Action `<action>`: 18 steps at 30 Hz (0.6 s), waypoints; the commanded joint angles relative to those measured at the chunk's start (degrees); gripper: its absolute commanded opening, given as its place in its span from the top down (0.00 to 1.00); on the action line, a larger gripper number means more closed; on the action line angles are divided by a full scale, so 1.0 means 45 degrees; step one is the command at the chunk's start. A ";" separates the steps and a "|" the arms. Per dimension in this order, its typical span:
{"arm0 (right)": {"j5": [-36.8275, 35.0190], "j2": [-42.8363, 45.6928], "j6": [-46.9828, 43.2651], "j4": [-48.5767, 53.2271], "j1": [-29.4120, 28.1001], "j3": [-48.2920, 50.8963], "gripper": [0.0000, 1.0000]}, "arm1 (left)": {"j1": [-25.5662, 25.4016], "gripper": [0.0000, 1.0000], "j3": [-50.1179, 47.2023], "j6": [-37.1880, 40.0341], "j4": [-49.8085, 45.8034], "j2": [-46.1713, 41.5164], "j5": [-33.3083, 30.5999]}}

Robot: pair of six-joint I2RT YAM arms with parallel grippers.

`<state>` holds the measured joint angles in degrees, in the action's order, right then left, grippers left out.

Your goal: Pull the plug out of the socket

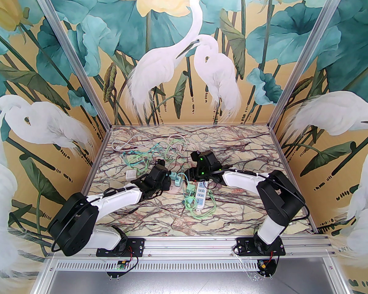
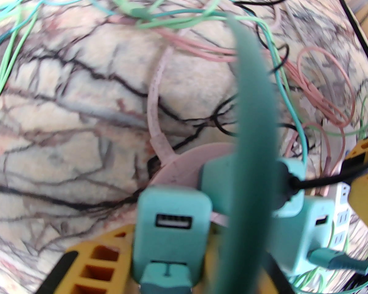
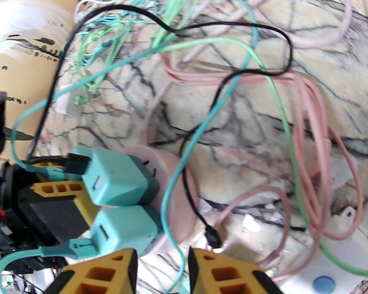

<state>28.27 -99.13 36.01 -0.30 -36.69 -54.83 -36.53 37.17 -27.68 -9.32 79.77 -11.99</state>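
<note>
Left pincer [image 2: 168, 253] around teal plug [image 2: 171, 207]

No readable text, label, brand or number on anything visible.

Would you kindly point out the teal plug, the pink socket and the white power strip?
teal plug [image 2: 171, 201]: left wrist view, face above its USB port.
pink socket [image 3: 181, 222]: right wrist view, its side rim.
white power strip [image 1: 200, 197]: top external view, middle of body.

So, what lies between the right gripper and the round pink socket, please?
Right wrist view: a thin teal cable crosses between right gripper and pink socket.
</note>
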 commanded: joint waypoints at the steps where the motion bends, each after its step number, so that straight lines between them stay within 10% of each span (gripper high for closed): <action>1: 0.1046 -0.0553 0.0611 -0.0991 -0.0070 -0.0289 0.64 | -0.0142 0.77 -0.0066 -0.0967 -0.0301 -0.0202 -0.0475; 18: 0.1484 -0.1816 0.0423 -0.0725 -0.0200 -0.0569 0.63 | -0.0416 0.70 0.0496 -0.0681 -0.0544 0.0737 -0.0450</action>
<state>35.27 -105.30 39.75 -7.01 -36.84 -56.47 -38.24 38.76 -29.52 -9.69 81.78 -14.44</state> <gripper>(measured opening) 0.370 0.299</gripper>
